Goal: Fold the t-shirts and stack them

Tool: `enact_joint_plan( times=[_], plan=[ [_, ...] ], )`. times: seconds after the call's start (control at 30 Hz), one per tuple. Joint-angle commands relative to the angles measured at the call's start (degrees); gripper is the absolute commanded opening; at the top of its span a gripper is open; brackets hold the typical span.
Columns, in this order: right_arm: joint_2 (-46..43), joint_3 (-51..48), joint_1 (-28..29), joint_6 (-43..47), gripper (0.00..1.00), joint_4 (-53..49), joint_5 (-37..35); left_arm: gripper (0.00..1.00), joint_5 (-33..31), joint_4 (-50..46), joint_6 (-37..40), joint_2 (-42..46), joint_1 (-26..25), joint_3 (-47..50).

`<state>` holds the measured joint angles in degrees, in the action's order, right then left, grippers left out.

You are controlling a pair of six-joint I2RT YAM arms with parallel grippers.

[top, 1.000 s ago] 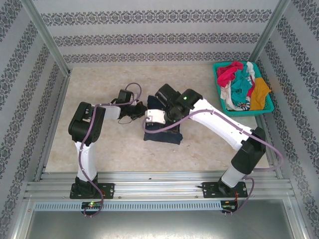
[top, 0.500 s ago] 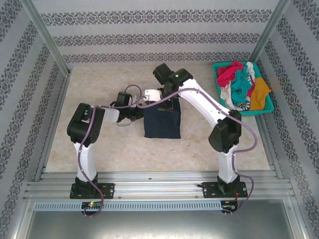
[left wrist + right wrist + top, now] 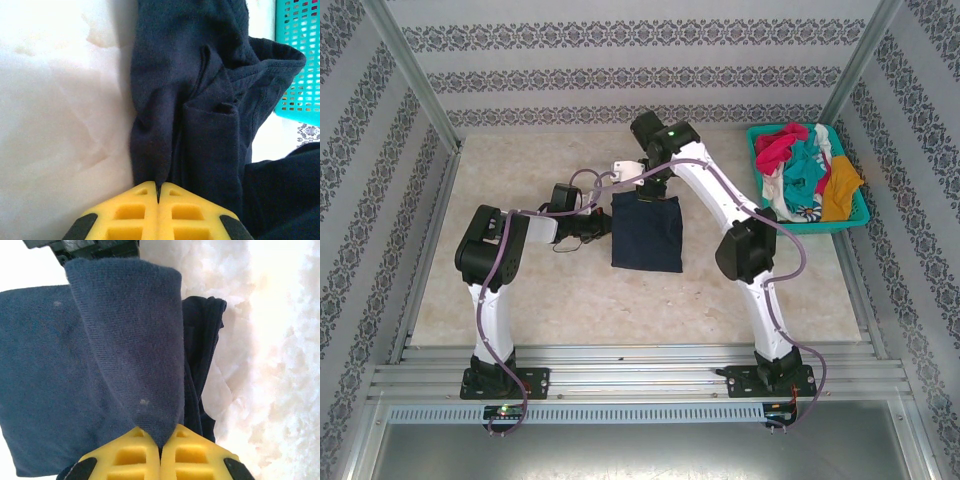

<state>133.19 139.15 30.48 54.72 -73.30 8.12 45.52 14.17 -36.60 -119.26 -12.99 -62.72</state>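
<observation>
The dark navy t-shirt (image 3: 647, 233) lies as a folded rectangle at the middle of the table. My left gripper (image 3: 606, 223) is at the shirt's left edge. In the left wrist view its yellow fingers (image 3: 137, 210) are shut on a bunched fold of the navy cloth (image 3: 200, 115). My right gripper (image 3: 647, 190) is at the shirt's far edge. In the right wrist view the right gripper (image 3: 160, 444) is shut on a raised tongue of navy cloth (image 3: 130, 340). More t-shirts, red-pink (image 3: 776, 146), teal (image 3: 808, 165) and mustard-orange (image 3: 842, 190), lie heaped at the back right.
The teal lattice basket (image 3: 817, 229) holding the other shirts stands at the back right corner; its wall (image 3: 300, 60) also appears in the left wrist view. Metal frame posts and patterned walls enclose the table. A metal rail runs along the near edge.
My right arm has swung from over the shirt toward the far side, drawing the cloth's far edge with it. The shirt now lies a little shorter and flatter. The left gripper has barely moved.
</observation>
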Motion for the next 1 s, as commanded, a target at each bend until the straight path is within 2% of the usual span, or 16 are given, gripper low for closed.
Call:
enact_joint_plan(
  times=[0.0, 0.3, 0.47, 0.77, 0.97],
  plan=[
    [2.5, 2.5, -0.5, 1.4, 0.0, -0.4, -1.8, 0.0, -4.8, -11.7, 2.4, -4.7, 1.3, 3.2],
    [7.1, 3.4, -1.3, 0.7, 0.0, 4.6, -10.6, 0.0, -4.8, -10.9, 2.6, -4.7, 1.3, 3.7],
    [8.1, 1.8, -1.6, 0.3, 0.0, 10.3, -11.9, 0.0, -4.6, -10.7, 2.5, -4.7, 1.3, 3.8],
    [8.0, -2.7, -1.4, -0.4, 0.0, 17.9, -8.1, 0.0, -4.6, -10.8, 2.7, -4.7, 1.3, 3.8],
    [5.4, -6.4, -1.4, 1.0, 0.01, 16.3, 0.8, 0.0, -4.6, -10.9, 2.7, -4.7, 1.4, 3.9]
  ],
)
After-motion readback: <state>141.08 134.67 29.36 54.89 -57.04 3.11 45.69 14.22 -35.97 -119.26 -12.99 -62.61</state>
